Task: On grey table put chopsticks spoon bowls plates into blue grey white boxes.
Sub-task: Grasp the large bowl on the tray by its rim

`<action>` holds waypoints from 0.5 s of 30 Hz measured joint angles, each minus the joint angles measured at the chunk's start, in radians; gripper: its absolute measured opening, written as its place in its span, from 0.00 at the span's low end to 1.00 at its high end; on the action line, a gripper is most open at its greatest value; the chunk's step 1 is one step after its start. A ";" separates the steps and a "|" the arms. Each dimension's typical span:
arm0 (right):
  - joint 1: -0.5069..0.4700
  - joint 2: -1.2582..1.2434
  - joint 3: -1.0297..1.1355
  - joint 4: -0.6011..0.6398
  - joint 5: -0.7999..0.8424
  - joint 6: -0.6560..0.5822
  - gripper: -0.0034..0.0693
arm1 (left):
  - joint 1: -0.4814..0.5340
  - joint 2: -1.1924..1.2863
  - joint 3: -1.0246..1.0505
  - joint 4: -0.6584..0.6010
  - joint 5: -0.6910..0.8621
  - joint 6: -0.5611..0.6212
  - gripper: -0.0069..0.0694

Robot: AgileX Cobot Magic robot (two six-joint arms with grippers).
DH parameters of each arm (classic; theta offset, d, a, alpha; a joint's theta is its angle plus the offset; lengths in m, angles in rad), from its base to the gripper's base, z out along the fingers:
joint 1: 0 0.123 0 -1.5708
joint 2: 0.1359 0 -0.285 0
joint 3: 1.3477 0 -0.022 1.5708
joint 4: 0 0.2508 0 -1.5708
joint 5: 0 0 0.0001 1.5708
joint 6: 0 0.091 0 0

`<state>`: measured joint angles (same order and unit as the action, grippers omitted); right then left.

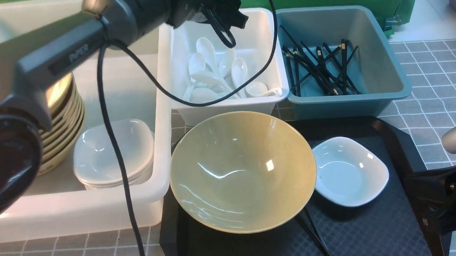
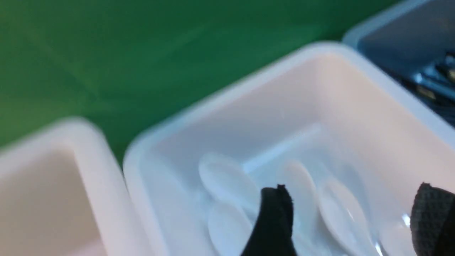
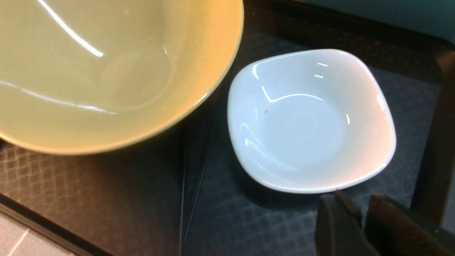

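The left gripper (image 2: 352,193), blurred, gapes over glossy white soup spoons (image 1: 206,49); the right gripper (image 3: 355,206) is only slightly open.

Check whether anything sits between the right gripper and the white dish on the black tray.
Nothing visible does. The right gripper hangs just off the white dish, over bare black tray. The beige bowl stands to one side, apart from the dish.

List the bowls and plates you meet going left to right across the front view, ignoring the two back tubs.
Stack of beige bowls in the large white box → stack of white plates in the same box → single beige bowl on the black tray → single white plate.
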<state>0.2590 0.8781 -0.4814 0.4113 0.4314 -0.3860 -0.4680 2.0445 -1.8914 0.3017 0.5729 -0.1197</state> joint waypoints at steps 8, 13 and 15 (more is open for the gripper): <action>0.000 0.000 0.000 0.009 0.000 0.000 0.26 | -0.092 -0.083 -0.005 -0.201 0.550 0.135 0.65; 0.000 0.000 0.000 0.053 -0.001 0.000 0.26 | -0.127 -0.021 -0.005 -0.219 0.656 0.169 0.65; 0.000 0.000 0.000 0.065 -0.001 0.000 0.26 | -0.136 -0.006 -0.005 -0.219 0.660 0.163 0.65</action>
<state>0.2590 0.8781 -0.4814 0.4767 0.4303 -0.3860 -0.6036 2.0390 -1.8962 0.0824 1.2328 0.0438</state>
